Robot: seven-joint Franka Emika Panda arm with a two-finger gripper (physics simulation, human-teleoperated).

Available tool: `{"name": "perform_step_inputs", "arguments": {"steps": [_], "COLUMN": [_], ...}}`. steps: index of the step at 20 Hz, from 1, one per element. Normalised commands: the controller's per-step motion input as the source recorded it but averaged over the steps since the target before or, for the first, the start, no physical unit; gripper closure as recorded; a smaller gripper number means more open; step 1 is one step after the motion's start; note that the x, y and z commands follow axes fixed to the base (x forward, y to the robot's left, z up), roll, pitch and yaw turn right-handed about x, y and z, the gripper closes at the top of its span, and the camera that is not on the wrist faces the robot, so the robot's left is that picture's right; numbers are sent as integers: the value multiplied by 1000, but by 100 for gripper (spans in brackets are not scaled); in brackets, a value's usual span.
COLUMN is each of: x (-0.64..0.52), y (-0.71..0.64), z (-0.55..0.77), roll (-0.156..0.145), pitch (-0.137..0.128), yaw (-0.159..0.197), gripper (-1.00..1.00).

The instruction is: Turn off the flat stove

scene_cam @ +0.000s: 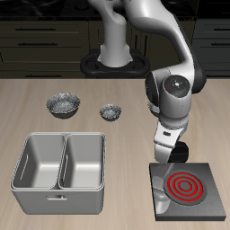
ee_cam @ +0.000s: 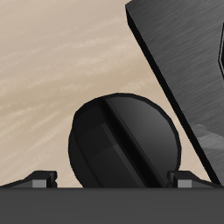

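One claw (scene_cam: pixel 172 154) above flat stove (scene_cam: pixel 199 203) knob (ee_cam: pixel 124 143).

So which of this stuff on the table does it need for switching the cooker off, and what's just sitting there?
Needed:
- flat stove, rings glowing red
- its knob
- gripper, above the knob

Just sitting there:
- twin-basin metal tray
- three small bowls

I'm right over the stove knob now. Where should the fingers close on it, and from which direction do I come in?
Grip the raised ridge across the top of the knob, one finger on each long side, coming straight down from above. The knob sits flat at the flat stove edge nearest the robot's base, so its round rim offers little purchase for turning. The burner rings glow red. The gripper appears open, with the fingers either side of the knob.
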Motion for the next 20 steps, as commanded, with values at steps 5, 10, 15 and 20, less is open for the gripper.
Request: {"name": "perform_step_inputs", "arguments": {"steps": [5, 10, 15, 20], "x": [-57, -57, -21, 40], "y": [4, -67, -66, -94], "z": [-138, -213, 58, 285], "roll": [-3, -2, 31, -4], "pitch": [28, 87, 27, -30], "yaw": [11, -24, -43, -73], "gripper": [-100, -100, 100, 100]}}
